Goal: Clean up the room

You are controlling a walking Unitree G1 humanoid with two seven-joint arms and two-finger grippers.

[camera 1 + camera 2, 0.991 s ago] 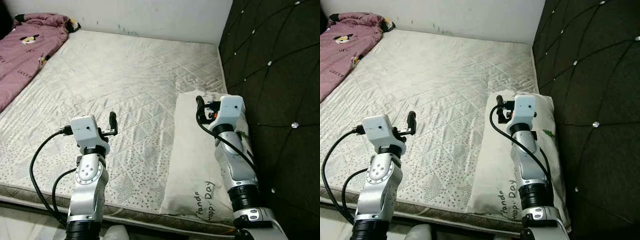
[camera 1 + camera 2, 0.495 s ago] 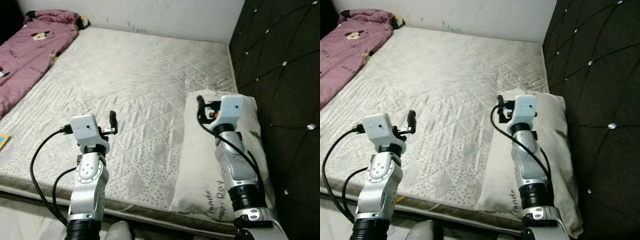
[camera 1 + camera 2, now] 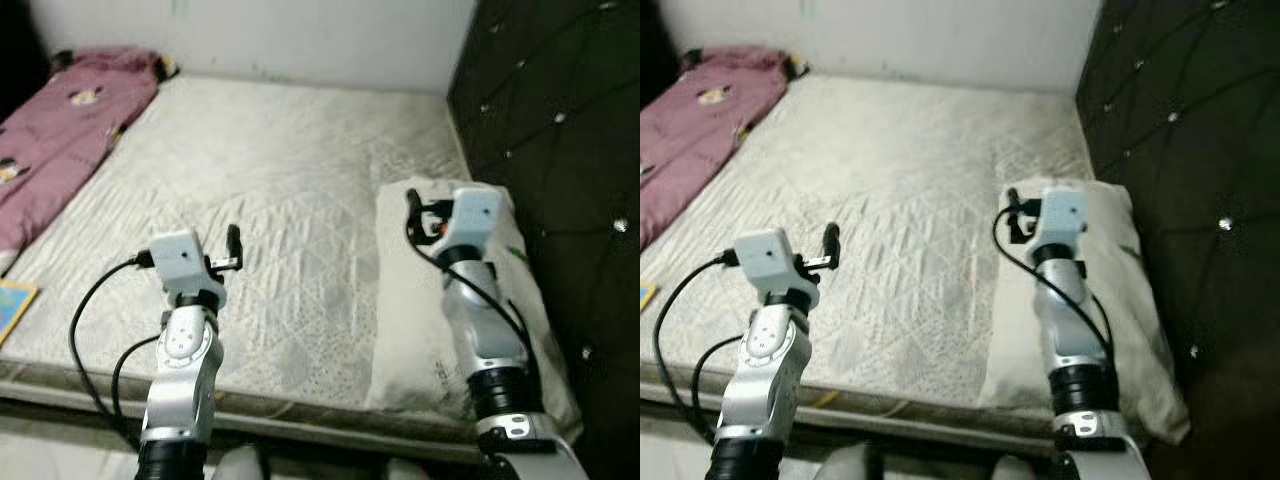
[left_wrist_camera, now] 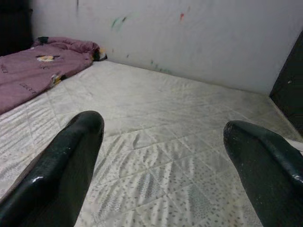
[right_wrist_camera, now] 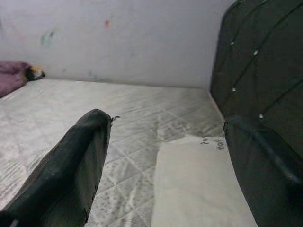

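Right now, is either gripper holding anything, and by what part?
Nothing is held. The left gripper and right gripper are both open above the mattress.

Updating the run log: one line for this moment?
left gripper: open, over mattress | right gripper: open, above pillow | blanket: far left

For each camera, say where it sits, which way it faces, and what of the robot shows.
Left and right eye views: on the head, looking down at the mattress; both arms show, left gripper, right gripper above the pillow.
Left wrist view: looks between open fingers toward the pink blanket and wall.
Right wrist view: between open fingers, toward the wall, headboard at the right.
All share the mattress.
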